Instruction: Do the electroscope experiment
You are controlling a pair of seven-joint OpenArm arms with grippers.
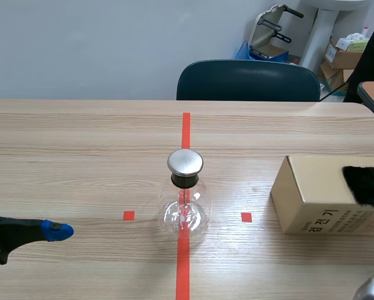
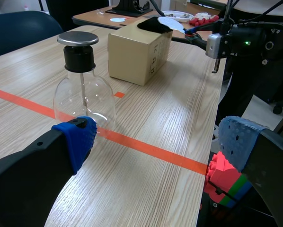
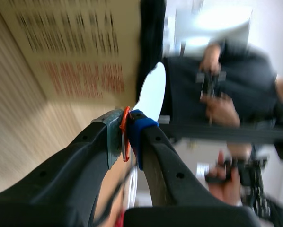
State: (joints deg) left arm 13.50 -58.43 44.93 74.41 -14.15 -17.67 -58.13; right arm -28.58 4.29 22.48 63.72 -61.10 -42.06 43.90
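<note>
**Charging up:** The glass flask point(image 1: 185, 203) of the electroscope is standing upright at the middle of the tabletop point(image 1: 80, 144). It is sitting on the long red tape line, and its metal cap point(image 1: 185, 162) is facing up, open to approach from any side.

You are working first at the cardboard box point(image 1: 315, 194), off to the flask's right and well apart from it. Your right jaws are pinching the orange-red stem of a white paddle point(image 3: 151, 92). The paddle's blade is lying over the black cloth point(image 2: 153, 24) draped on the box top. This looks meant to rub and charge the blade before it goes to the cap, though you cannot tell whether blade and cloth are touching.

Your left arm point(image 1: 9, 234) is held above the tabletop on the flask's other side, the left jaws spread wide with nothing between them. The blue pads are well apart from the glass.

Nothing is standing in the way between box and cap, and the flask itself looks light and easy to tip. A dark chair point(image 1: 248, 80) is standing at the tabletop's far edge. A blurred person is showing past the right jaws, and coloured blocks point(image 2: 224, 177) are showing below the tabletop's edge.
</note>
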